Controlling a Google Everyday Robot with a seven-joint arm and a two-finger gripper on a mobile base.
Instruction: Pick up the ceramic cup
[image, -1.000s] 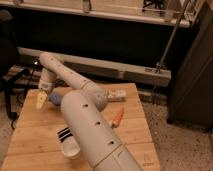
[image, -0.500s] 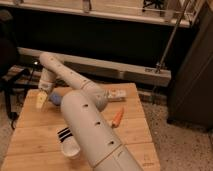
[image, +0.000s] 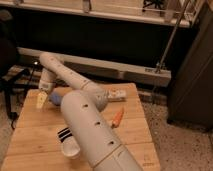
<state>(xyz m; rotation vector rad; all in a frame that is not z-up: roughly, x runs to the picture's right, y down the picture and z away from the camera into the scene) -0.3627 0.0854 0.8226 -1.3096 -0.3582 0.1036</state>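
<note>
- gripper hangs low over the far corner of the counter; can't tell if the jaws are apart or together.
- ceramic cup stands well apart from the jaws, nearer the camera, partly hidden by the arm.
- no visible change over the last second, same arm pose.
- likely means the reach to the cup hasn't started.

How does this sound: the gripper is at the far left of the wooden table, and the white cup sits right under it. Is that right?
Not quite. The gripper is at the far left of the wooden table, but the white cup is not under it. The camera view shows the cup near the table's front edge, beside the arm and well apart from the gripper.
</note>
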